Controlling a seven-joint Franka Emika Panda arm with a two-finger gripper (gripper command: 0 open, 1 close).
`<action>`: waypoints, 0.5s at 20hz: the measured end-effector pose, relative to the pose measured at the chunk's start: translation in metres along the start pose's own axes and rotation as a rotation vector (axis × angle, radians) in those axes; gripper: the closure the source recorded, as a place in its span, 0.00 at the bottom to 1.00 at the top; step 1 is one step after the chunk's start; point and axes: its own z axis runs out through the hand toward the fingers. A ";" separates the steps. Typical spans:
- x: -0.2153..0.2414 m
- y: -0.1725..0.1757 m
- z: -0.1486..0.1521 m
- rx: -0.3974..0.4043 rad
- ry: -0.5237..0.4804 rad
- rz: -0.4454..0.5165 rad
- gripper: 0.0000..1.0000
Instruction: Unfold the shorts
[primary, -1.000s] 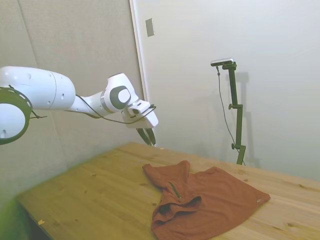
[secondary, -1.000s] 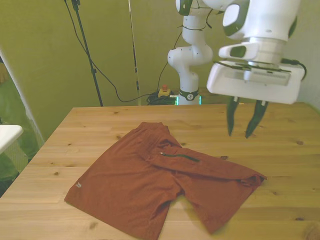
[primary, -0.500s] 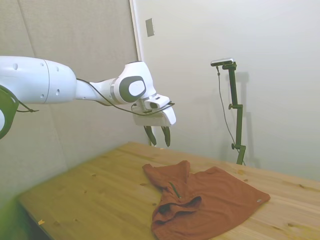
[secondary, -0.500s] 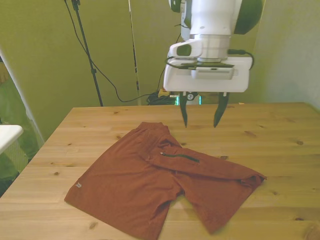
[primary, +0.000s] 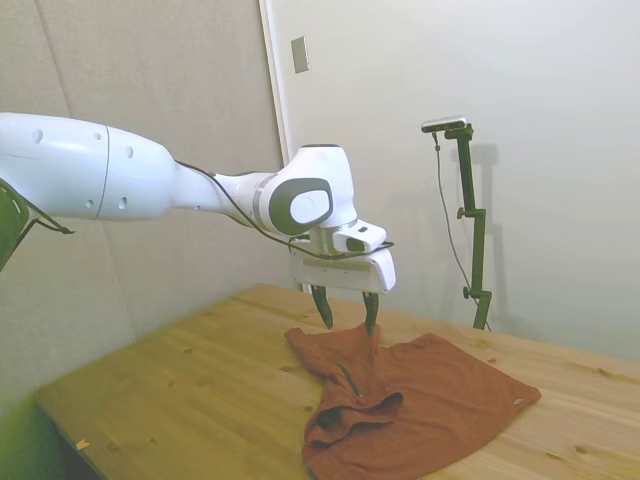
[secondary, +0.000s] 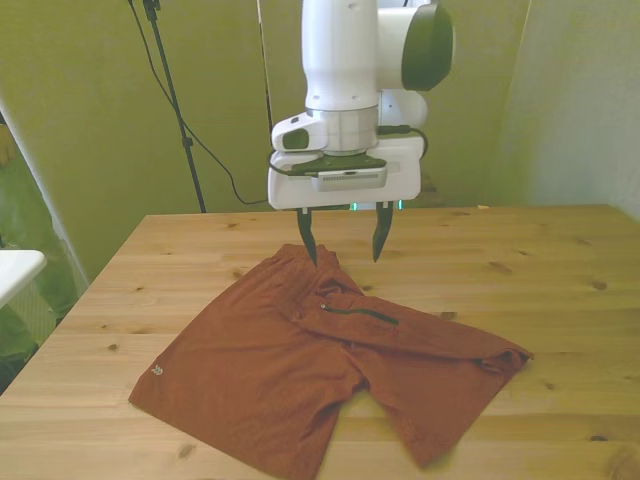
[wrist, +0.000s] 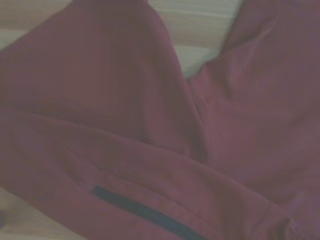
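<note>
Gripper (secondary: 340, 238), fingers spread, hangs above the far corner of the shorts (secondary: 320, 370) lying partly folded on the table (secondary: 560, 270); a shallow pinch risks gathering both layers.

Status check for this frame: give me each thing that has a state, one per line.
shorts: lying on the table, partly folded, one flap doubled over near the zipper, not gripped.
zipper: closed, facing up.
gripper: open, fingers pointing down, hovering well above the shorts' far edge.
table: wooden, holding only the shorts.
</note>
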 end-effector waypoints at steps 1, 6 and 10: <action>0.005 0.014 0.002 0.004 -0.007 -0.014 0.00; 0.027 0.076 0.013 0.061 -0.026 -0.075 0.00; 0.037 0.096 0.034 0.106 -0.052 -0.097 0.00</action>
